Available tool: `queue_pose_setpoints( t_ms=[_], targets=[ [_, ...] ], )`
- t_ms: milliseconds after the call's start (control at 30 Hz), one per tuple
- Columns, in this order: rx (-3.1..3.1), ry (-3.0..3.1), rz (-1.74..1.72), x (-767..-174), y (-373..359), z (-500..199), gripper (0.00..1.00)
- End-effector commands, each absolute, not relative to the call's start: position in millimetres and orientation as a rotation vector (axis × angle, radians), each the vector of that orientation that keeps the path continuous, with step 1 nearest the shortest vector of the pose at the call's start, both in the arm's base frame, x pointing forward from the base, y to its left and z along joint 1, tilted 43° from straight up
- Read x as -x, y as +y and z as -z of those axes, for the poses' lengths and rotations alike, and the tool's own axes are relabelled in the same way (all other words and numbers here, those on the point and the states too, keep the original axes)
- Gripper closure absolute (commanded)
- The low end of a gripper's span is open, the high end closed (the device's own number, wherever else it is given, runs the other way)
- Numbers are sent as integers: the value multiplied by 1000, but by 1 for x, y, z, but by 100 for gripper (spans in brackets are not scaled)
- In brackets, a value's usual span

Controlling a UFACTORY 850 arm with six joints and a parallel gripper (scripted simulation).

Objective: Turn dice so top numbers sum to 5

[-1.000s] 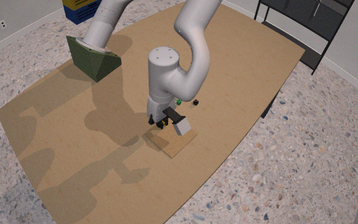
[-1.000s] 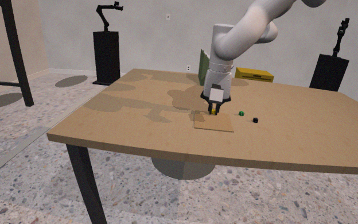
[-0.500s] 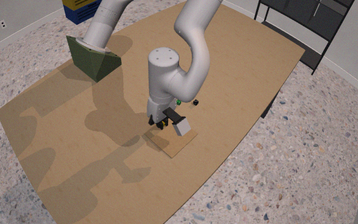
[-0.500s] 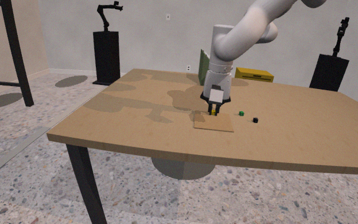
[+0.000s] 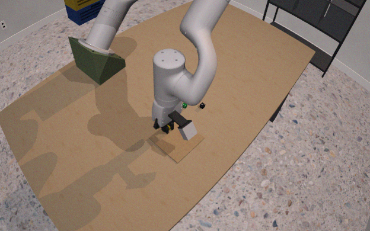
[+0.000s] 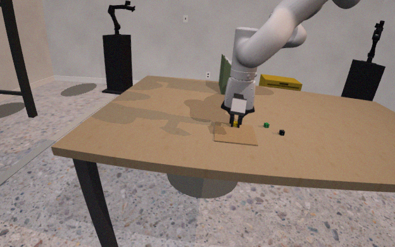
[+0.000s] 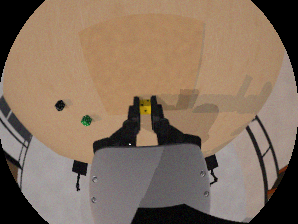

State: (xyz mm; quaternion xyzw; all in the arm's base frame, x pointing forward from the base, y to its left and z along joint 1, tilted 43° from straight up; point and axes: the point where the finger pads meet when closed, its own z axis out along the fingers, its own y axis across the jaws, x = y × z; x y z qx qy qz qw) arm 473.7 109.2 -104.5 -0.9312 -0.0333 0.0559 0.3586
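"Gripper's where?"

"Clamped on the yellow die, I see, at the mat's six-o'clock edge, wrist view."

"Done?"

"No: green and black dice lie off-mat, towards nine."

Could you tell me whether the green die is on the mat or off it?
Off it: the green die sits outside the mat's edge.

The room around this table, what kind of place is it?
Probably a robotics lab: a robot arm works over the table, and two small black arms stand on pedestals behind.
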Motion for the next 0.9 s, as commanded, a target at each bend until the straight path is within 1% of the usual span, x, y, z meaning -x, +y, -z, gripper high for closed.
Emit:
queue_pose_setpoints(
  t_ms=[0,533,567,633,667,800,833,867],
  targets=[
    [2403,-86,-142,-475,109,104,89],
    [2403,-86,-142,-475,109,104,89],
    [2403,-86,-142,-475,109,104,85],
    [2403,-86,-142,-475,109,104,85],
    [2403,-86,-142,-475,109,104,81],
    [2403,-86,-142,-475,109,104,81],
    [2403,-86,-142,-475,109,104,77],
    [2403,-86,-142,-475,109,104,77]
  ],
)
